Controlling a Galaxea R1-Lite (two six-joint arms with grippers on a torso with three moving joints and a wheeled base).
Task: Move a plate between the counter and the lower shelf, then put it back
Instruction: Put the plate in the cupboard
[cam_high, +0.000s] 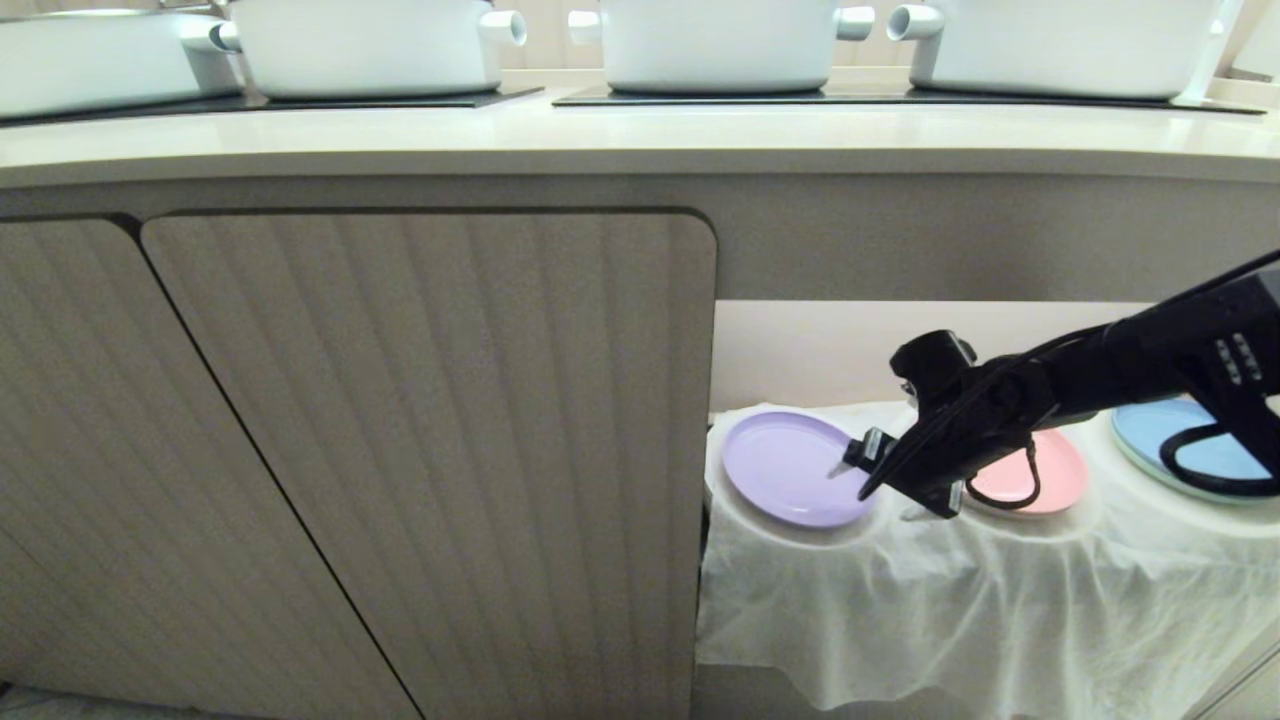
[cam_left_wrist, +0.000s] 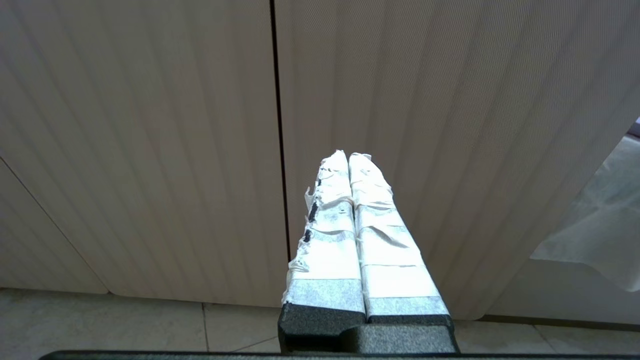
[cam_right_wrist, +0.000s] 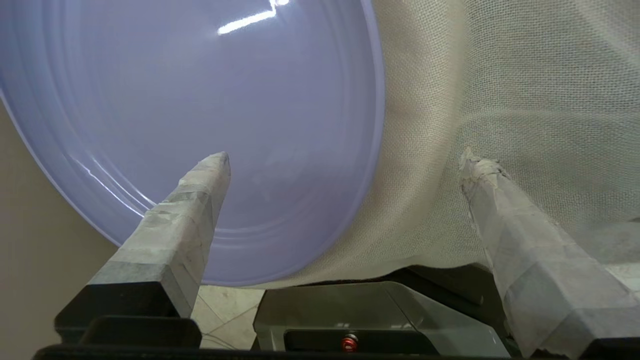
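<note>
A: Where is the lilac plate (cam_high: 785, 468) sitting?

B: On the lower shelf (cam_high: 900, 560), on the leftmost mound of the wrinkled white cloth (cam_high: 960, 600), at about four o'clock in the head view. A pink plate (cam_high: 1050, 478) lies beside it toward three o'clock, and a blue plate (cam_high: 1165, 432) beyond that.

A: And the right tool (cam_high: 888, 478)?

B: Released, fingers spread wide. One taped finger (cam_right_wrist: 185, 225) hangs over the plate's near rim; the other (cam_right_wrist: 520, 235) stands over bare cloth beside it. It grips nothing.

A: The left tool (cam_left_wrist: 348, 160)?

B: Clenched on nothing, taped fingers pressed together, pointing at the ribbed cabinet doors (cam_left_wrist: 150, 150).

A: Anything on the surface (cam_high: 600, 135) up at twelve o'clock?

B: White pots (cam_high: 715, 40) on black hob panels (cam_high: 880, 97).
</note>
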